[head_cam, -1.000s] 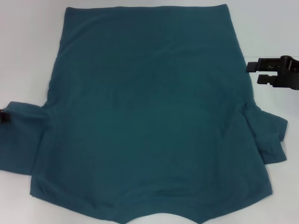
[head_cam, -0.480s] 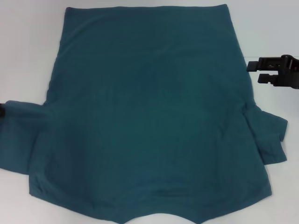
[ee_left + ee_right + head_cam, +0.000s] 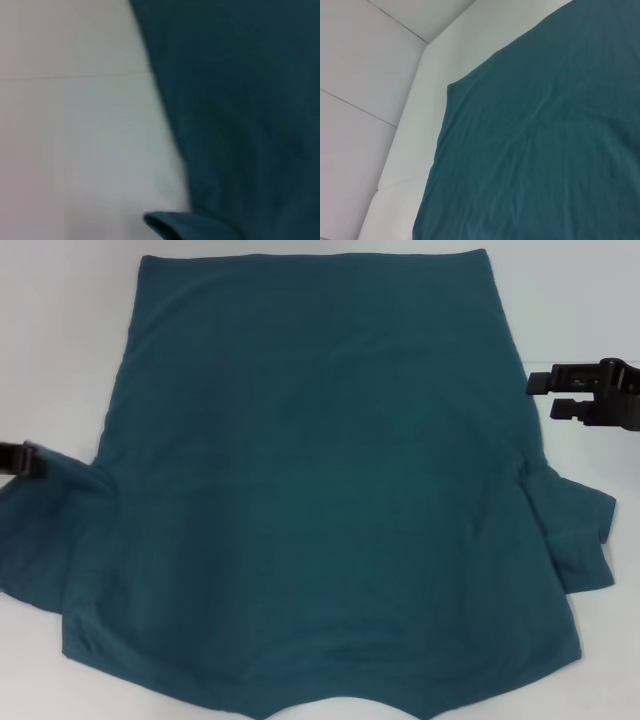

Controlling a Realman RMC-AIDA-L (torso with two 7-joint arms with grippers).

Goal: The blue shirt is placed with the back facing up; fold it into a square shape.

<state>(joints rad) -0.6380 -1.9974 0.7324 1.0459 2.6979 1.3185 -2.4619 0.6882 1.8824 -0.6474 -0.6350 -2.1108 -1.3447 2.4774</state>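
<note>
The left tool (image 3: 22, 460), mostly cut off, touches the blue shirt's (image 3: 320, 480) sleeve; its grip is unclear. The right tool (image 3: 560, 395) hangs open beside the shirt, spread plain-side-up on the tabletop (image 3: 60, 320).

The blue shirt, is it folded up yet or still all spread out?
Spread out. The blue shirt lies flat on the white table, both sleeves sticking out, no part of its body folded over.

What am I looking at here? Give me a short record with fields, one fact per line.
Garment: blue shirt, spread flat, plain side up
Surface: white table
Sleeves: both spread out to the sides
Left gripper: at the left sleeve's upper edge; grip unclear
Right gripper: open, hovering beside the shirt's right edge
Folding: just begun
</note>
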